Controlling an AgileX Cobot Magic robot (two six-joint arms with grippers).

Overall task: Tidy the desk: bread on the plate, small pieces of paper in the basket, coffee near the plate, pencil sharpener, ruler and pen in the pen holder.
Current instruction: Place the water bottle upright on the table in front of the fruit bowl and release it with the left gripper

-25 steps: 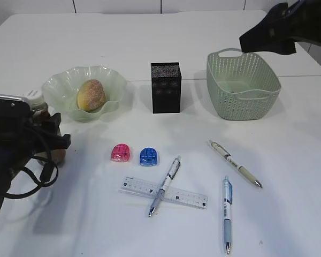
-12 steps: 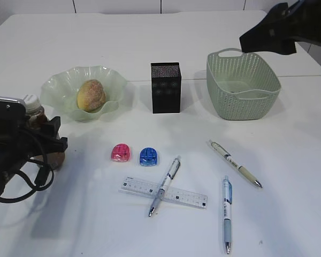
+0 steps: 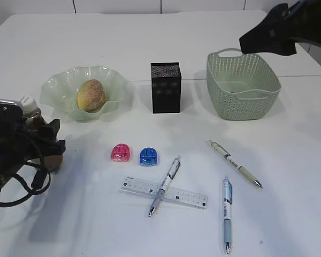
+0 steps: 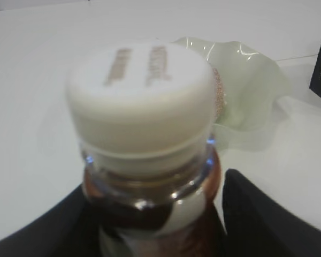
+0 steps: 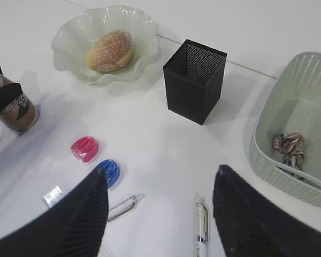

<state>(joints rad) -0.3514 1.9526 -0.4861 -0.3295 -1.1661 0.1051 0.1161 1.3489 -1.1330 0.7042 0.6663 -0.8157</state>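
Your left gripper stands partly open around the coffee bottle, which stands between its fingers just short of the plate ahead, so spread wider and draw straight back without tipping it.

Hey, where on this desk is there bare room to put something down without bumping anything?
Bare patches: the far strip behind the plate, pen holder and basket; the near-left corner below the pink sharpener; the right edge beyond the pens. Crowded: the middle, where ruler, crossing pen and blue sharpener cluster.
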